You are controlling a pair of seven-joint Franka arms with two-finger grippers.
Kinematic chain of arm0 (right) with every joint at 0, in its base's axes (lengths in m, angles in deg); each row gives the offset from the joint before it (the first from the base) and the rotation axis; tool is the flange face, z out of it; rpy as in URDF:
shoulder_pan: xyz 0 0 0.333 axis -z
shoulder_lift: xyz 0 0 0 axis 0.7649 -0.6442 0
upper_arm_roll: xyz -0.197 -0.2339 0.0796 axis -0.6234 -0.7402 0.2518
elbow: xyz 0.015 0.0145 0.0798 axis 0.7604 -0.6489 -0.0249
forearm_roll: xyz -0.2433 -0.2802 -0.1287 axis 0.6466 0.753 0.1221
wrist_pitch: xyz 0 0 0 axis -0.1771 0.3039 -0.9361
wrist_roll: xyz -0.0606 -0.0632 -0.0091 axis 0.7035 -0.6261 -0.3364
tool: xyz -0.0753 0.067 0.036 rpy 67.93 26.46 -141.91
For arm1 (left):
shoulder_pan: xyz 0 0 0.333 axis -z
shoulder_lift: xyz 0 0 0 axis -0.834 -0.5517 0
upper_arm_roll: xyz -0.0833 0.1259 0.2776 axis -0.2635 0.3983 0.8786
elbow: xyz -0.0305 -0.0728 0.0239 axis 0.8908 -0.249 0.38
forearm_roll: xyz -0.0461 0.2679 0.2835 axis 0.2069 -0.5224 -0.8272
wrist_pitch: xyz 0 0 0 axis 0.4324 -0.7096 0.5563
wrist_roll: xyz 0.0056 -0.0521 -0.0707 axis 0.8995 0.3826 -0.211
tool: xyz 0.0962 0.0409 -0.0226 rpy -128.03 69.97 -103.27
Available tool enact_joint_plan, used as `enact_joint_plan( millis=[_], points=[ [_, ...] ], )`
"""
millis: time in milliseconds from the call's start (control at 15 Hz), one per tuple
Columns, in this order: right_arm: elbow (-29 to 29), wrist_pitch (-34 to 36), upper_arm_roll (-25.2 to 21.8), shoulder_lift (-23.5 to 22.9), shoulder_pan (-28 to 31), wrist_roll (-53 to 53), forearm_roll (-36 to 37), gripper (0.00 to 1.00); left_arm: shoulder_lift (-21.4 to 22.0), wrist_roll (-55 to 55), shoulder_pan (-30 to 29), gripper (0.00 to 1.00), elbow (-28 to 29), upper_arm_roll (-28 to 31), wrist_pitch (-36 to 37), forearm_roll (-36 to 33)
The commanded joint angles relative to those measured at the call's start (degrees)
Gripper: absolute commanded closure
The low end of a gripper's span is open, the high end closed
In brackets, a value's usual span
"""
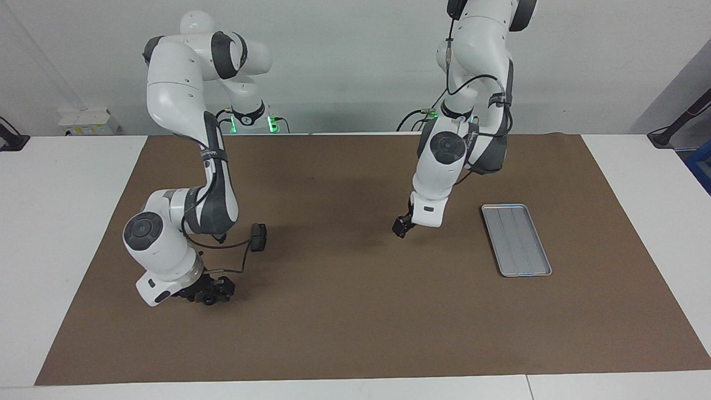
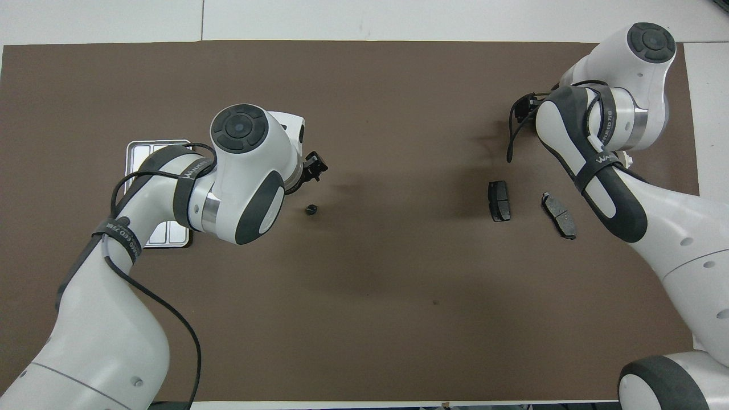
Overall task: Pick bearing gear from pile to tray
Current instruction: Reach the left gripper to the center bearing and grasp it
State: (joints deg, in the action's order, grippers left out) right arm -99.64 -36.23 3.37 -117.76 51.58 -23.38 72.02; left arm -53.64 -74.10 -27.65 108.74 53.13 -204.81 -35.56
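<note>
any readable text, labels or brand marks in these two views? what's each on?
"WANHEED": white print on the black strap around the right arm, overhead view; the characters after it are too blurred to read.
Similar white print on the left arm's black strap: too blurred to read.
Nothing else legible.

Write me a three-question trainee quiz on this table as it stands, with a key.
1. True or false: a part already lies in the tray.
2. How many dark brake pads lie on the brown mat? A one, B two, C four.
3. Fill in: the tray lies toward the ___ arm's end of the table.

Key: 1 false, its ridged floor is bare. 2 B, they lie side by side and apart. 3 left, beside the left arm.
</note>
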Motion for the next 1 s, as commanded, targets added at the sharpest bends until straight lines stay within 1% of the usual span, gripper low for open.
enact_joint_plan(
  millis=[0,134,201,334,468,602,669,802,936],
  points=[
    [-3.08,-3.54,0.66,0.33,0.51,-0.34,-0.44,0.00,1.03,-0.56,1.28,0.00,2.35,0.75,-1.00,0.43],
    [-3.17,-3.64,0.66,0.50,0.69,-0.25,-0.35,0.02,1.73,-0.64,2.07,0.03,5.42,0.66,-2.58,0.78],
    [-3.09,-3.55,0.66,0.50,0.69,-0.25,-0.26,0.06,2.26,-0.73,2.16,0.05,6.22,0.66,-2.93,0.78],
    [-3.09,-3.20,0.66,0.50,0.86,-0.17,-0.26,0.22,2.44,-1.43,2.95,0.07,6.93,0.66,-3.64,1.13],
    [-2.82,-2.76,0.66,0.77,0.86,-0.16,-0.26,0.34,2.44,-2.49,3.13,0.12,6.93,0.57,-3.64,1.31],
    [-2.82,-2.50,0.66,0.77,0.95,-0.16,-0.26,0.44,2.53,-2.84,3.22,0.12,7.37,0.57,-3.73,1.31],
    [-2.82,-2.41,0.66,0.77,0.95,-0.16,-0.26,0.50,2.70,-2.93,3.74,0.12,7.81,0.66,-4.25,1.31],
    [-2.82,-2.41,0.66,0.77,1.04,-0.16,-0.44,0.70,2.88,-2.93,3.83,0.12,8.60,0.66,-4.69,1.31],
    [-2.82,-2.41,0.66,0.77,1.04,-0.16,-0.44,1.00,2.88,-2.93,3.83,0.19,8.69,0.57,-4.70,1.31]
  ],
)
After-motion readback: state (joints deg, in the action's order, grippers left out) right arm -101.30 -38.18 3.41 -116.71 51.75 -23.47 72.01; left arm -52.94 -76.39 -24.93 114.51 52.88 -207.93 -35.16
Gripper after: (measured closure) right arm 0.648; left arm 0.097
